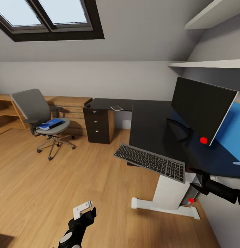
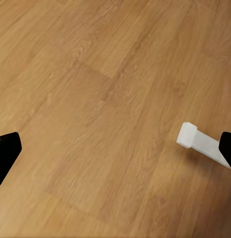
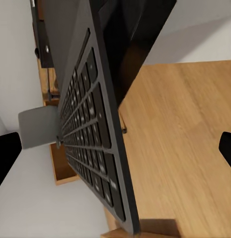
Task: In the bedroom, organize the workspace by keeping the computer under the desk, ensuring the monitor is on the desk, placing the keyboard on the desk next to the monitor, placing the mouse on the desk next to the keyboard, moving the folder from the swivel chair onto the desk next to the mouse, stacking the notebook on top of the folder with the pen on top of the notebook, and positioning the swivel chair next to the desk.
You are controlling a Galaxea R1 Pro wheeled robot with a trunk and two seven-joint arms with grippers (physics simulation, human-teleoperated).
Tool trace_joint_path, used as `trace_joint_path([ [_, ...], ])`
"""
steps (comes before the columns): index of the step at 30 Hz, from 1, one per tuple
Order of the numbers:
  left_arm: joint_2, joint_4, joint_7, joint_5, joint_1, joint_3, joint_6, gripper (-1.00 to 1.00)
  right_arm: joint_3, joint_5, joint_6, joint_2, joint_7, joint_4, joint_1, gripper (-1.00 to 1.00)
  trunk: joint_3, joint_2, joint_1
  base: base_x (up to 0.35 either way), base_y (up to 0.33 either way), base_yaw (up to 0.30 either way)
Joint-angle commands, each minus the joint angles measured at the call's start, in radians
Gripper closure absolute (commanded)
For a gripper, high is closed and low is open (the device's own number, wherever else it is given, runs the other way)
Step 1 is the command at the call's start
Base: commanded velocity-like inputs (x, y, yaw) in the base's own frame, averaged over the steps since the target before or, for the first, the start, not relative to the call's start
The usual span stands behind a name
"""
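Desk (image 1: 150,120): It is the big black top with white legs. Everything else here is placed from the desk.

Monitor (image 1: 202,108): It stands on the desk, at the far right side by the blue panel. It looks upright. A bump from the arm could knock it down.

Swivel chair (image 1: 40,113): It sits well apart from the desk, off past the drawer end. It has to roll close later. Its wheels could make it slide away if pushed badly.

Keyboard (image 1: 150,162): It hangs off the near edge of the desk, tilted, with a lot of it over the floor. It may not be lying flat on the desk yet. If it is let go now, I think it could slip off and fall on the floor.

Folder (image 1: 51,124): The blue folder lies on the chair seat, far from the desk. It could slide off if the chair spins.

Notebook (image 1: 116,108): A small flat grey thing lies on the far part of the desk, by the drawer end.

Right end effector (image 1: 199,177): It is at the near right corner of the desk, touching or just beside the keyboard's end. I cannot tell if it is gripping.

Left end effector (image 1: 86,210): It hangs low over the floor, in front of the desk. Its fingers are spread wide and hold nothing.
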Motion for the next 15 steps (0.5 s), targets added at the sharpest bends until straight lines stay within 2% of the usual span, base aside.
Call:
trace_joint_path([
  [1,0.001,-0.001,0.004,0.008,-0.001,-0.003,-0.008,-1.00,-0.003,0.010,0.004,0.001,0.009,0.001,-0.001,-1.00,-0.001,-0.001,0.000,0.039,0.000,0.000],
  [11,0.001,-0.001,0.004,0.008,-0.001,-0.003,-0.008,-1.00,-0.002,0.010,-0.018,0.003,0.007,0.002,-0.001,-1.00,-0.001,-0.001,0.000,0.007,0.002,0.000],
  [15,0.001,-0.001,0.001,0.008,-0.001,-0.003,-0.008,-1.00,-0.002,0.010,-0.021,0.004,0.007,0.002,-0.001,-1.00,-0.001,-0.001,0.000,0.000,0.164,0.000],
])
